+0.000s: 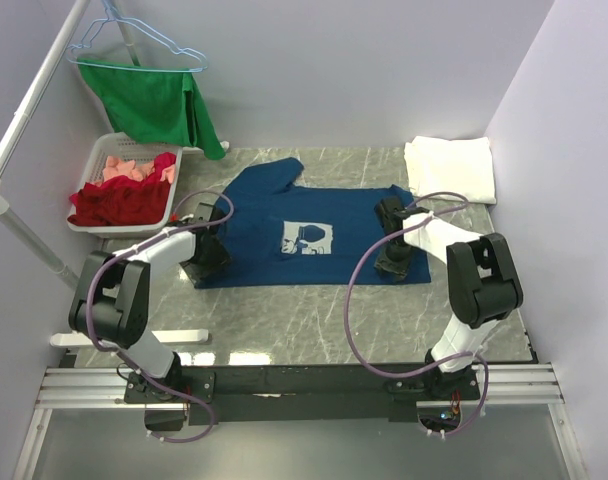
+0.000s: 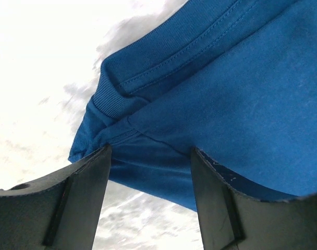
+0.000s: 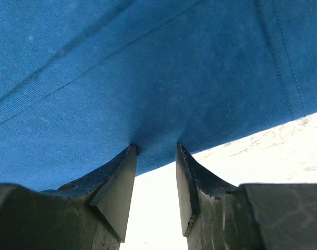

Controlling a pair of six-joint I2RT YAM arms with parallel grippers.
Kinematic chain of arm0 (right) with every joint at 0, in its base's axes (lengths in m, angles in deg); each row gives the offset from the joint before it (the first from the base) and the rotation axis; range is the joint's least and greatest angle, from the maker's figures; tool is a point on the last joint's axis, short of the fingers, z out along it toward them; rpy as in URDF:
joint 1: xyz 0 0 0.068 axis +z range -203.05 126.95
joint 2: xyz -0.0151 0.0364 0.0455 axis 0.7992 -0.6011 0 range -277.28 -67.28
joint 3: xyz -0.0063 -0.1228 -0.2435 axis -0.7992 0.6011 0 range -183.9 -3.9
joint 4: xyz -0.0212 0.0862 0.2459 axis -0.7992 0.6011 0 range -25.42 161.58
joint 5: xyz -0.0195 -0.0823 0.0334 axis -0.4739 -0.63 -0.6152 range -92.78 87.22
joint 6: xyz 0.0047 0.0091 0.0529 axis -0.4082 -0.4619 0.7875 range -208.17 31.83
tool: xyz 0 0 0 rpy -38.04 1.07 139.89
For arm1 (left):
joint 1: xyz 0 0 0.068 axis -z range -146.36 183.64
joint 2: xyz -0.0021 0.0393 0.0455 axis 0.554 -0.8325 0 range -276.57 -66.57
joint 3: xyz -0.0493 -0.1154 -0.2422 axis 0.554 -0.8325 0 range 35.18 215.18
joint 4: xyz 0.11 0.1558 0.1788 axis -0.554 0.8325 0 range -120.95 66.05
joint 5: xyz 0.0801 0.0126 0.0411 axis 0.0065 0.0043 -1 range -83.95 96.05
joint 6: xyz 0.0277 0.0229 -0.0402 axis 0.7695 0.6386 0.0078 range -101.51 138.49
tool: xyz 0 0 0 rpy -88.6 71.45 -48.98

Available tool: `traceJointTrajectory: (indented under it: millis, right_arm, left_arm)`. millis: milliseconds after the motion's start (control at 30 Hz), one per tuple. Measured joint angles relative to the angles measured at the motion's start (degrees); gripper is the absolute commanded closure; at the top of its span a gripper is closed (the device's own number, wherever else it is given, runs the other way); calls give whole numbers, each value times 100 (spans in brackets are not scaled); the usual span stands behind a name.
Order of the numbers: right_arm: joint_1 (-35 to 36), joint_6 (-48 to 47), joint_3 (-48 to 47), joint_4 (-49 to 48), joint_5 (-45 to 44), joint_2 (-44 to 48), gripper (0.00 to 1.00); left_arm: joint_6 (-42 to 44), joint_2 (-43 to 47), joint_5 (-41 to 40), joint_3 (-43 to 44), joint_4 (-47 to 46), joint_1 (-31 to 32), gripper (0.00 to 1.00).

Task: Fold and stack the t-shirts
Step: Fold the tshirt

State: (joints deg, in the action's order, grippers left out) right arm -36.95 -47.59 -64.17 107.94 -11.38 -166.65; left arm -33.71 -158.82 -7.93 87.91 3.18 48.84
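Note:
The navy blue t-shirt lies flat on the table with its white mouse print facing up and one sleeve pointing back. My left gripper is at the shirt's left edge. In the left wrist view it is open, with the shirt's ribbed collar and edge between the fingertips. My right gripper is at the shirt's right edge. In the right wrist view it is open, its tips against the blue hem. The white t-shirt lies folded at the back right.
A white basket with red and pink clothes stands at the back left. A green cloth hangs on a blue hanger above it. A white pole slants along the left side. Walls close in the table on both sides.

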Motion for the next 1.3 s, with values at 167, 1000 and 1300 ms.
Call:
traceJointTrajectory:
  millis: [167,1000,1300]
  right_arm:
    - [0,26,297,-136,103,245,57]
    - [249,291,1060,868,398,1539,57]
    - [251,304,-822,984,92,1128,57]
  left_arm:
    - [-83,229,-7,-221,297,0,31]
    - [-181,1193,-87,426,1989,4,30]
    - [428,-837,-140,3526,1523,4,37]
